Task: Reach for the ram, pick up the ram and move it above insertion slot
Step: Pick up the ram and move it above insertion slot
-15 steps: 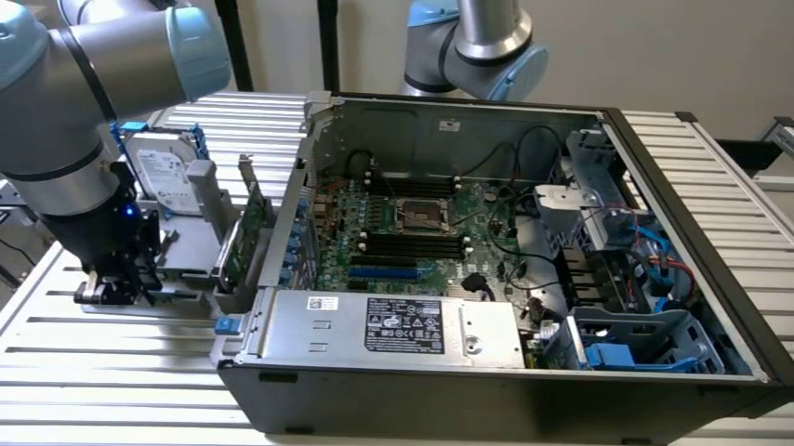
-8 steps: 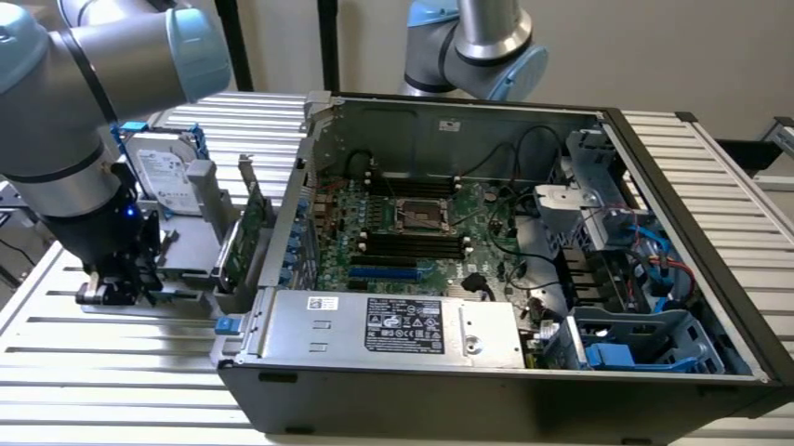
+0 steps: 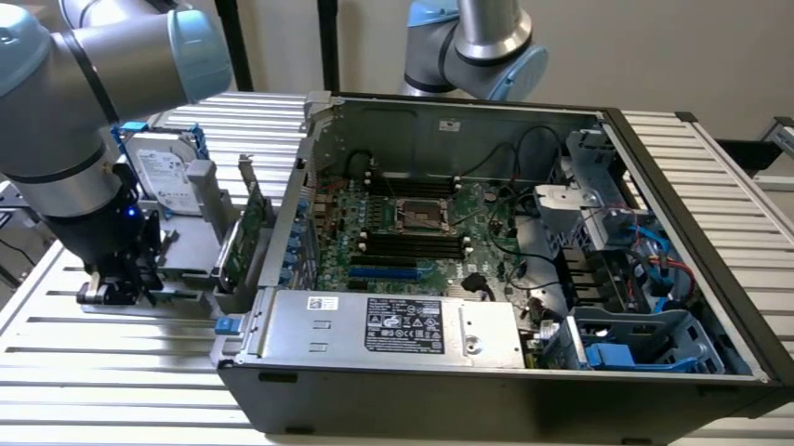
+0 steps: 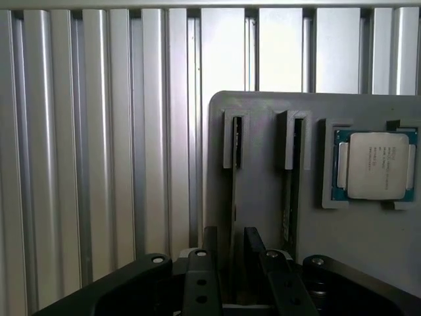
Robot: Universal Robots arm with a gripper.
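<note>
Nearest the exterior camera is the dark near wall of the open computer case (image 3: 496, 400), with the silver power supply (image 3: 385, 325) just behind it. Further in lies the motherboard (image 3: 478, 200), its long dark insertion slot (image 3: 416, 246) bare and open from above, though cables and the case walls hem it in. On the exterior view's left, outside the case, the arm (image 3: 74, 167) reaches straight down to a grey holder (image 3: 186, 251) on the slatted surface (image 3: 125, 372). A hard drive (image 3: 167, 181) and a bracketed card (image 3: 255, 218) stand upright in that holder, presumably so each can be taken from above.

From the wrist, two dark fingers (image 4: 210, 247) sit one each side of the ram (image 4: 234, 191), which stands on edge in a narrow groove of the holder (image 4: 263, 197). The jaws look apart, straddling the stick rather than pinching it. A processor (image 4: 375, 164) lies flat in its own pocket nearby, and bare surface (image 4: 99, 131) lies beyond the holder's edge; the way straight up looks free.
</note>
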